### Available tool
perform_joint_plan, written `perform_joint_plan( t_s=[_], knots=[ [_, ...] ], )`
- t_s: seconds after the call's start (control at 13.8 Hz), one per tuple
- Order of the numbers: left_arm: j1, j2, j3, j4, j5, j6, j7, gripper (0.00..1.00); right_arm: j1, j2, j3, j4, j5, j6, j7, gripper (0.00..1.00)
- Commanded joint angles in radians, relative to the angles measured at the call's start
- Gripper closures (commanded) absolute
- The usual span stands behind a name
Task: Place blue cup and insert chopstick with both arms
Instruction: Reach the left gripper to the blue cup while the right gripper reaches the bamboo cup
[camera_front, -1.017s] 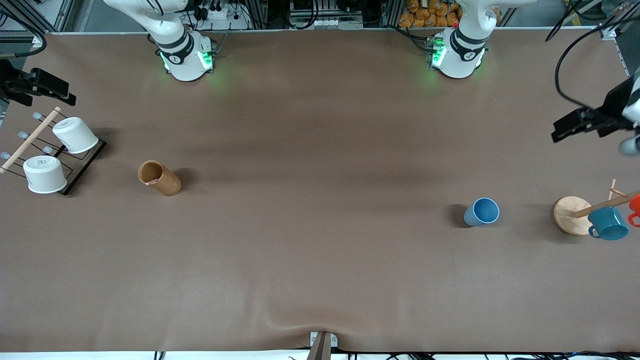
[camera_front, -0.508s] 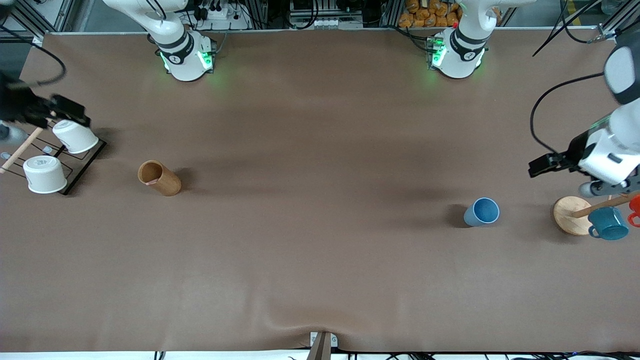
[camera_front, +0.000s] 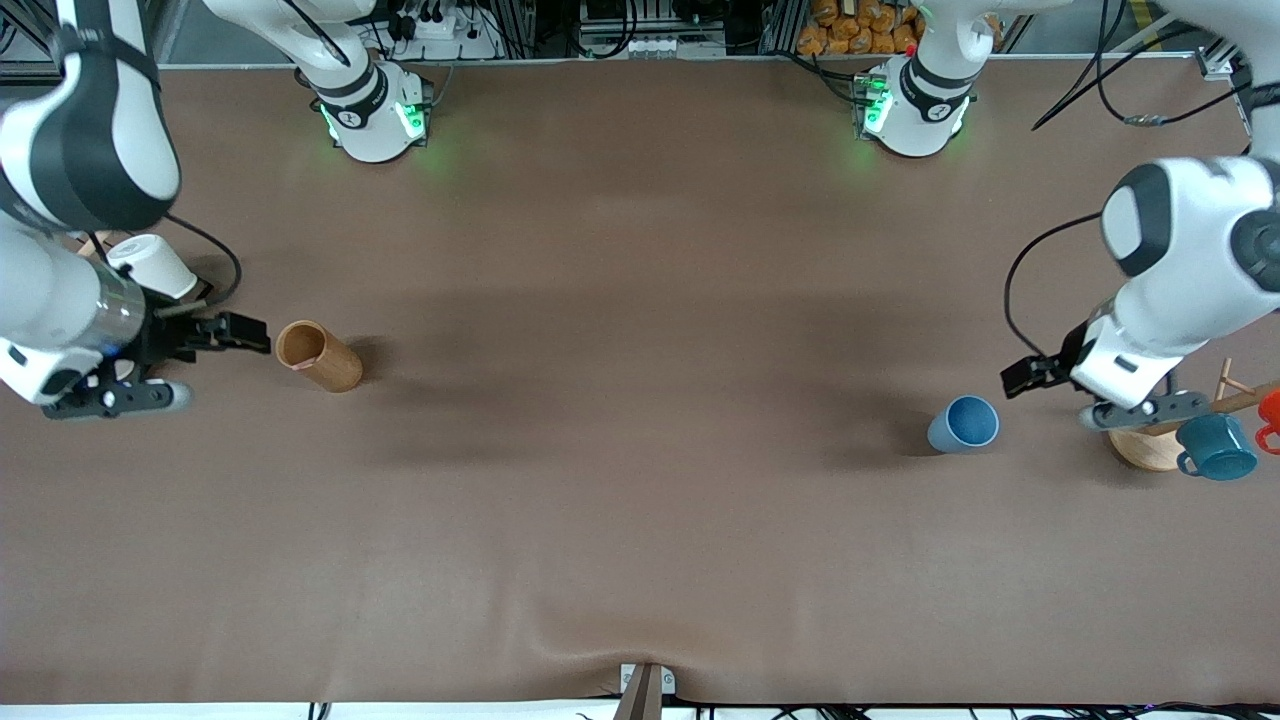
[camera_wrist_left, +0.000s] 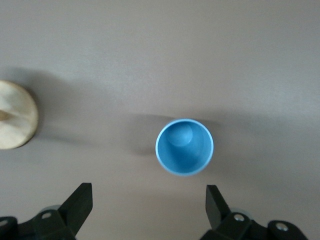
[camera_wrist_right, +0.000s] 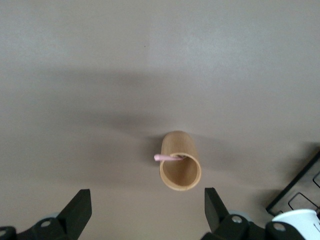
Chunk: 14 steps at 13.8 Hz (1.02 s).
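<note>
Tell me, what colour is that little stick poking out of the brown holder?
Pale pink. The chopstick leans on the brown holder's rim, clearest in the right wrist view.

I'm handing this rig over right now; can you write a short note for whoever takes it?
Left gripper: open, empty, in the air beside the upright blue cup.
Right gripper: open, empty, beside the brown holder.
Chopstick: in the holder, its pink tip at the rim.
Done: nothing grasped.
Left: grasp and place the cup, draw the chopstick, insert it.
</note>
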<state>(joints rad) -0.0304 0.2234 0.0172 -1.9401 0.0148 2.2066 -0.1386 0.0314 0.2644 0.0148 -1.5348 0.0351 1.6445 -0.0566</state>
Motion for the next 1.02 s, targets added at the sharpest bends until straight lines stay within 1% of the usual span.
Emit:
perform_joint_plan(
  t_s=[0.0,0.15,0.29,0.36,0.44,0.51,0.58,0.73,0.8,0.87,0.94],
  knots=[
    [0.001,0.06,-0.002,0.006,0.02,0.054,0.008,0.0,-0.002,0.044,0.001,0.016,-0.035,0.032,-0.054,0.0],
    [0.003,0.089,-0.002,-0.014,0.019,0.085,0.008,0.0,-0.011,0.081,0.001,0.016,-0.044,0.061,-0.084,0.0],
    [0.004,0.1,-0.002,-0.048,0.019,0.145,0.01,0.0,-0.01,0.12,0.001,0.016,-0.044,0.069,-0.088,0.0],
    [0.004,0.111,-0.002,-0.053,0.019,0.16,0.008,0.02,-0.008,0.137,0.001,0.013,-0.044,0.063,-0.088,0.0],
    [0.004,0.122,-0.002,-0.051,0.019,0.162,0.008,0.06,-0.008,0.148,0.001,-0.007,-0.043,0.055,-0.086,0.0],
    [0.004,0.131,-0.002,-0.049,0.017,0.169,0.007,0.21,-0.004,0.148,0.001,-0.04,-0.043,0.048,-0.085,0.0],
    [0.004,0.143,-0.002,-0.048,0.014,0.186,-0.001,0.31,-0.002,0.15,0.001,-0.057,-0.043,0.046,-0.085,0.0],
    [0.004,0.174,-0.002,-0.048,0.011,0.229,-0.004,0.37,0.005,0.164,0.002,-0.064,-0.043,0.044,-0.085,0.0],
    [0.004,0.178,-0.002,-0.049,0.008,0.238,-0.009,0.44,0.01,0.168,0.002,-0.065,-0.044,0.04,-0.086,0.0],
    [0.004,0.182,-0.002,-0.049,0.008,0.239,-0.01,0.6,0.01,0.177,0.001,-0.065,-0.044,0.022,-0.086,0.0],
    [0.0,0.18,-0.002,-0.046,0.008,0.235,-0.013,0.87,0.01,0.18,0.001,-0.067,-0.044,0.011,-0.086,0.0]
  ],
)
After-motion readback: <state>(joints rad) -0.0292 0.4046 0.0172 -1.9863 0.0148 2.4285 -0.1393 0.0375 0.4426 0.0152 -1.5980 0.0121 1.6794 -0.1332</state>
